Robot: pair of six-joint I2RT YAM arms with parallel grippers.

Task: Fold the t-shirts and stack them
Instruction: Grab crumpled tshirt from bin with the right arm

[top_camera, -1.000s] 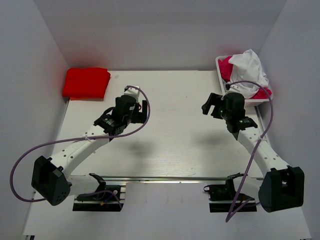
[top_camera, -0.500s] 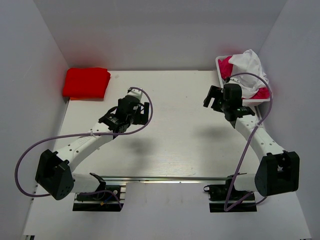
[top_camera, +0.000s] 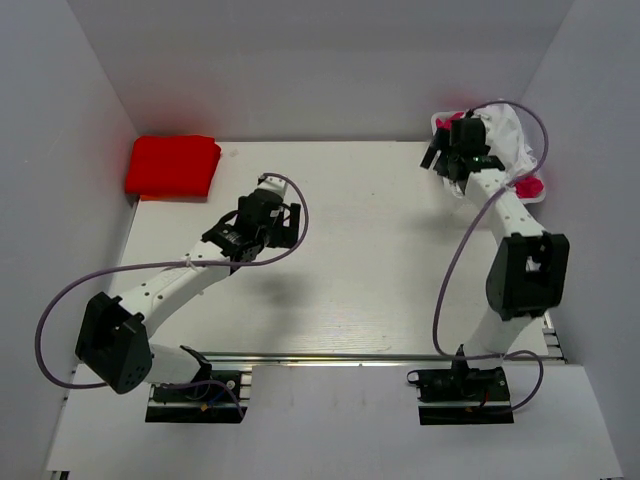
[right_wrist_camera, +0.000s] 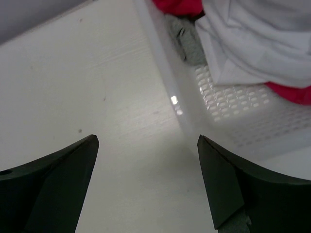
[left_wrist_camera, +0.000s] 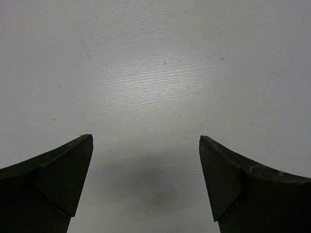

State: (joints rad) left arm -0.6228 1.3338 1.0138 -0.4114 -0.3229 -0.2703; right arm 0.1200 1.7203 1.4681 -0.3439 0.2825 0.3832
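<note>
Beside the basket (right_wrist_camera: 228, 104), the outstretched right claw (right_wrist_camera: 148, 139) gapes.

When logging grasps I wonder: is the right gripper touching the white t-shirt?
Apart. Right wrist view: the right gripper hangs open short of the white t-shirt, with bare basket floor between.

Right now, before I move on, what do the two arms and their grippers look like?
The left arm and right arm have white tubular links, black joint housings and loose purple cables. The left gripper and right gripper are black, with dark wedge-shaped fingers.
</note>
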